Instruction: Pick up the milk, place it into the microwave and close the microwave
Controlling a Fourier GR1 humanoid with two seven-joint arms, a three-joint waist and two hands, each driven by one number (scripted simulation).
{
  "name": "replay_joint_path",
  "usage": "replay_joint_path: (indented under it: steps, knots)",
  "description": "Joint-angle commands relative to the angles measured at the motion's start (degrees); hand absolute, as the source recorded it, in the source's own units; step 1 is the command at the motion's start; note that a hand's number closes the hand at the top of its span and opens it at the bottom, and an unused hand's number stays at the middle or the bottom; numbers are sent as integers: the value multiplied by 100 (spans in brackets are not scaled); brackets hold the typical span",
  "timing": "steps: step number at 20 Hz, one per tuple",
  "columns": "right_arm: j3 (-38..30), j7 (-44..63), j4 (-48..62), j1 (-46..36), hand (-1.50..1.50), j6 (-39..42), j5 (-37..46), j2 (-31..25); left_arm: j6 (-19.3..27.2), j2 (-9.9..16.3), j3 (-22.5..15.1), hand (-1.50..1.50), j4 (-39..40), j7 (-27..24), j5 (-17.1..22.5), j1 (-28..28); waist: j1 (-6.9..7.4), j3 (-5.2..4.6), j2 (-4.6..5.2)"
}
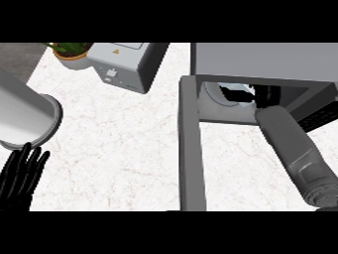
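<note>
While the left hand (19, 176) rests at the lower left edge of the counter (120, 149) with its black fingers straight, slightly spread and pointing up, holding nothing, all the risk sits on the other side. Nearest me, the open microwave door (191, 149) juts out over the counter as a long grey bar, just left of the right forearm (296, 149), so any sideways drift of that arm on the way out could knock the door or swing it before the arm is clear. Further in, the forearm runs straight into the microwave (274, 64), and the right hand (263, 94) is deep in the dark opening; I cannot tell whether its fingers are curled or straight, so I cannot say if it has let go. The milk (234, 94) shows as a pale shape inside the cavity, right beside that hand. If the hand backs out while touching the carton, I judge it could drag or tip it toward the sill, and the door would then catch on it. Beyond, the toaster (124, 67) and potted plant (73, 52) stand well apart from all this
</note>
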Motion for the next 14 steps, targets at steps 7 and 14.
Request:
replay_joint_path:
  steps: [7, 14]
  knots:
    - [101, 287, 794, -495, -150, -829, 399, -386, 190, -27, -173, -150, 144, -37, -609, -97, 166, 4, 74]
    - [224, 557, 1061, -707, -150, -720, 562, -334, 52, 83, -114, -150, 231, -93, -583, -305, 314, 10, 130]
